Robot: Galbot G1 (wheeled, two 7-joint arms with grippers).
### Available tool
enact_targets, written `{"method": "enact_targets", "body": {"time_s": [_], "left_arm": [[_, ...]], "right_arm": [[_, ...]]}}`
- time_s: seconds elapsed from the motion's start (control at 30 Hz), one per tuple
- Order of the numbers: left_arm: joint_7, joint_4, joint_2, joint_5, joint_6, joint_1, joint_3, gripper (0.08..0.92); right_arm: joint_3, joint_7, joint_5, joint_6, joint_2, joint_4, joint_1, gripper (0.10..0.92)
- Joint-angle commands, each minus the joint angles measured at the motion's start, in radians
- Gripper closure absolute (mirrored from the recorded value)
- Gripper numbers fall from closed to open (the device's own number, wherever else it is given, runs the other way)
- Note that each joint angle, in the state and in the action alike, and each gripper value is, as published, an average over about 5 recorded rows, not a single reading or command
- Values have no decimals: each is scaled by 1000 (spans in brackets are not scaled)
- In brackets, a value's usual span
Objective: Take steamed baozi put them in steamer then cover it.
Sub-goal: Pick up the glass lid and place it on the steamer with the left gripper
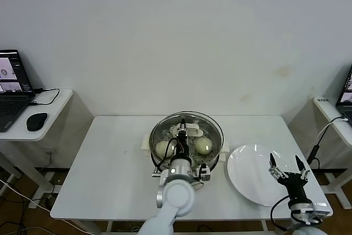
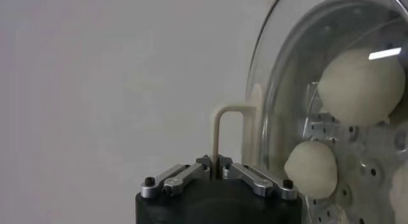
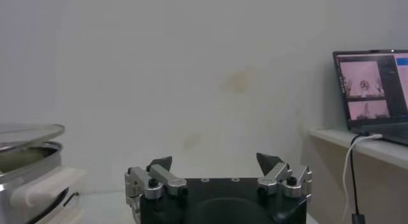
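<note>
From the head view, a white worktop was seen with the steamer at its middle, a shiny round steel pot with cream-white side handles. The cover, clear glass with a metal rim, was lying over the pot, and through it two smooth cream-white steamed baozi were visible on the perforated tray. The left gripper was placed over the lid, its fingers pinched on the cream handle. A flat white plate was lying just right of the steamer, and the right gripper was held above its near right edge with fingers spread.

In the left wrist view, the fingers were seen pressed together on the thin pale handle, with buns visible behind the glass.

In the right wrist view, the spread fingers were shown with nothing between them, the steamer off to one side.
</note>
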Motion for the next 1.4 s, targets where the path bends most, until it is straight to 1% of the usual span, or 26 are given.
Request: {"method": "enact_targets", "body": {"time_s": [0.03, 0.33, 0.93, 1.27, 1.33, 1.4], "left_arm": [[-4, 21, -1, 3, -1, 4, -8, 863], [-7, 21, 20, -8, -11, 5, -24, 863], [-25, 34, 20, -30, -18, 11, -31, 863], [-17, 11, 17, -41, -25, 27, -27, 863], [-15, 0, 17, -45, -28, 31, -26, 851], [-13, -15, 19, -46, -30, 35, -25, 813]], "right_arm": [[0, -1, -2, 0, 2, -3, 5, 203], [-4, -2, -8, -2, 3, -8, 11, 203], [-10, -3, -19, -3, 12, -9, 16, 203], [-11, -4, -20, -2, 13, -12, 17, 203], [-11, -4, -20, -1, 13, -12, 17, 203], [-11, -4, -21, -1, 14, -12, 16, 202]]}}
